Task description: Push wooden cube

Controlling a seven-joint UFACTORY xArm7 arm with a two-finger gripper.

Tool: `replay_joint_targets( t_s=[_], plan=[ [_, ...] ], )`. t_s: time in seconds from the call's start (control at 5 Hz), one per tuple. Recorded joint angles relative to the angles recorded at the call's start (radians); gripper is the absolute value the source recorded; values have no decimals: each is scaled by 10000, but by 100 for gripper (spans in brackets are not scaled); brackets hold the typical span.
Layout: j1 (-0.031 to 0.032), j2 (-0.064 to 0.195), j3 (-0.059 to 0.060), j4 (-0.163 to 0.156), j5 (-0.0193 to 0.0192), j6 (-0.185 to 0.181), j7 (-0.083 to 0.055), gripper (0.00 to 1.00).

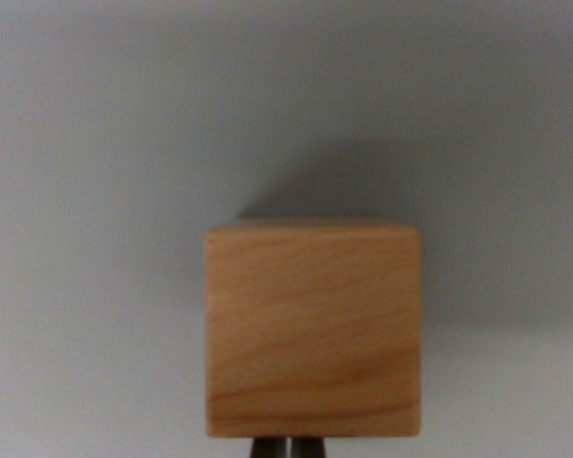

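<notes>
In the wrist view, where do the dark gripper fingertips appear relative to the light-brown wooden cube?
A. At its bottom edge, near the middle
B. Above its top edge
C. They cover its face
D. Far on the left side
A: the dark gripper fingertips show just below the bottom edge of the light-brown wooden cube, close together, near its middle.

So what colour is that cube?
Light honey-tan wood with darker grain lines running across it, on the wooden cube; it shows in the wrist view.

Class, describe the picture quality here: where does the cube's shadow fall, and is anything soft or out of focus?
Wrist view: the wooden cube casts a soft shadow up and toward the wrist view's right on the grey surface; the whole image is slightly blurred; the gripper tips at the bottom edge are dark and indistinct.
</notes>
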Motion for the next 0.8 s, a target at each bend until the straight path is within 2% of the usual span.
replay_joint_targets(
  t_s=[0.2, 0.4, 0.6, 0.8],
  plan=[
    [0, 286, -3, 470, -6, 184, 3, 100],
    [0, 286, -3, 470, -6, 184, 3, 100],
    [1, 564, -5, 927, -11, 363, 7, 100],
    [1, 564, -5, 927, -11, 363, 7, 100]
  ],
)
